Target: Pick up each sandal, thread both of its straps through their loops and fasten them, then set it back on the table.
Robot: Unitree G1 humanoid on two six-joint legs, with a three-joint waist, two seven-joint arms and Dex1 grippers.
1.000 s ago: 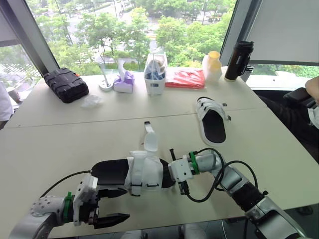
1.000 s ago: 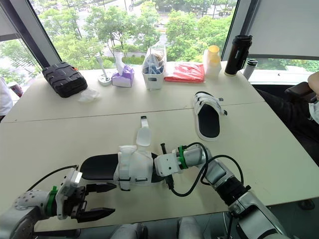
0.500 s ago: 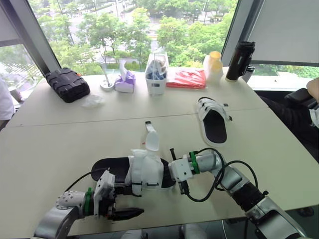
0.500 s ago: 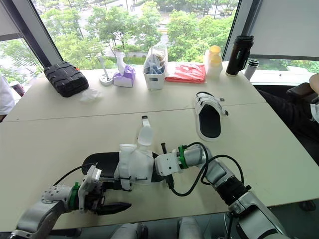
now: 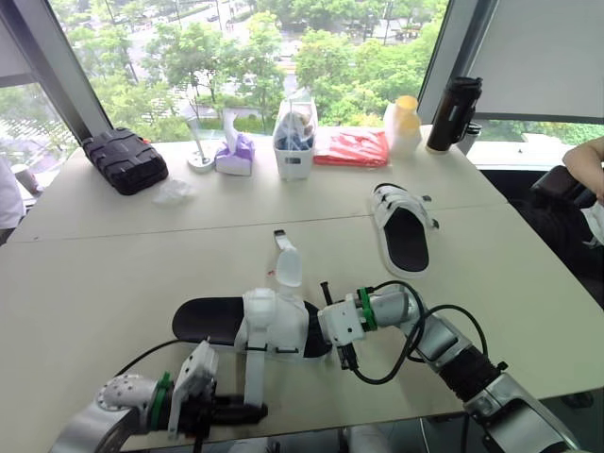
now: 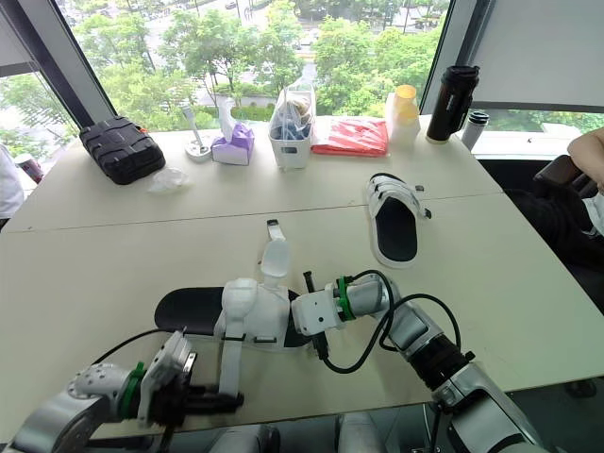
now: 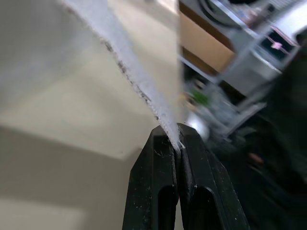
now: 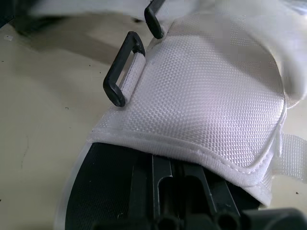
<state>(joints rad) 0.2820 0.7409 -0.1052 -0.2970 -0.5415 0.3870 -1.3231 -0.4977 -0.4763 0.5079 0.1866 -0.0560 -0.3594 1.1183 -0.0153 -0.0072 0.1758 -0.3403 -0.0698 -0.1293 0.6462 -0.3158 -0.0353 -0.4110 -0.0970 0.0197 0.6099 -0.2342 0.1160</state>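
The near sandal (image 5: 274,326), black sole and white upper, lies on its sole at the table's front middle. One white strap (image 5: 253,373) runs from its upper toward the front edge, and my left gripper (image 5: 255,412) is shut on the strap's end. In the left wrist view the black fingertips (image 7: 165,143) pinch the strap (image 7: 129,81). My right gripper (image 5: 321,328) is shut on the sandal's sole at its right end, just below the white upper (image 8: 211,96) and black loops (image 8: 123,72). The other strap (image 5: 286,264) lies loose on the table behind. A second sandal (image 5: 406,231) rests further back right.
Along the window stand a black case (image 5: 125,160), tissue box (image 5: 235,156), white bin (image 5: 294,142), red packet (image 5: 351,149), yellow-capped bottle (image 5: 403,123) and black flask (image 5: 451,113). A person's arm (image 5: 587,156) shows at the right edge. My left gripper is close to the table's front edge.
My left gripper moved right from beside the sandal's heel to its front side and closed on the hanging strap. The right gripper and sandal stayed put.
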